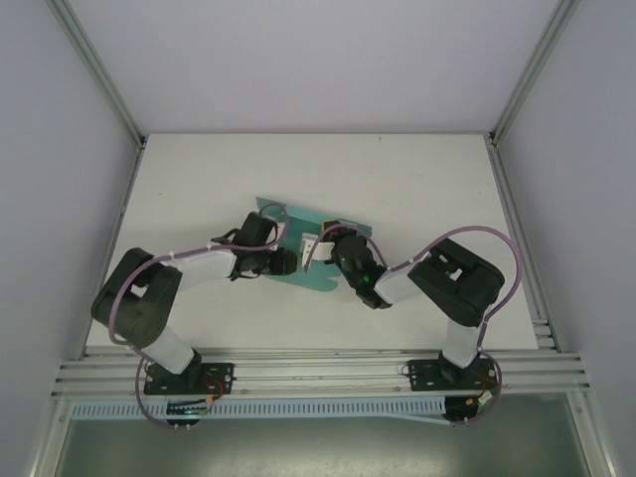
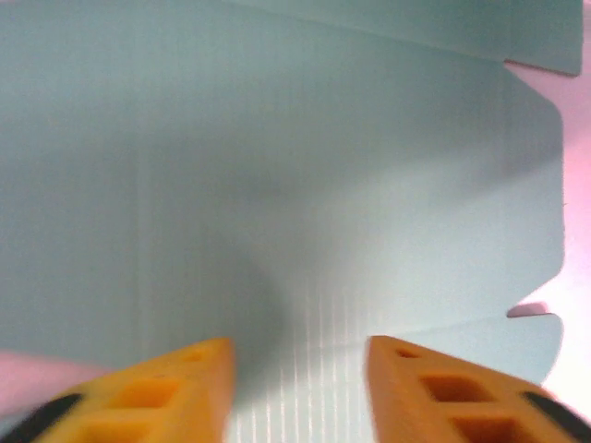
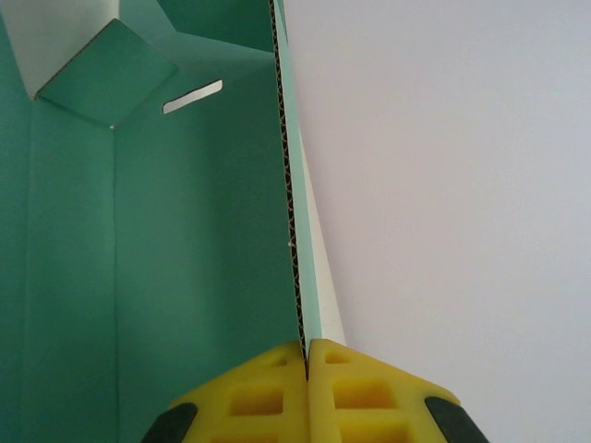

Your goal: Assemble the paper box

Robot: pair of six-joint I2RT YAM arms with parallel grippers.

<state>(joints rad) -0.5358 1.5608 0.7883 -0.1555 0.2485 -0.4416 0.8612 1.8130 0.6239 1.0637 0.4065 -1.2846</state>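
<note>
The paper box is a teal-green card sheet with raised flaps, lying at the middle of the white table. My left gripper is over its left part. In the left wrist view the orange fingers stand apart, and the gripper is open close above a pale card panel, with nothing between them. My right gripper meets the sheet from the right. In the right wrist view the gripper is shut on the edge of an upright card wall, and a slot shows in the green inside face.
Aluminium frame rails run along the near edge by both arm bases. Grey walls close the left, right and back. Bare table surface lies around the sheet on every side.
</note>
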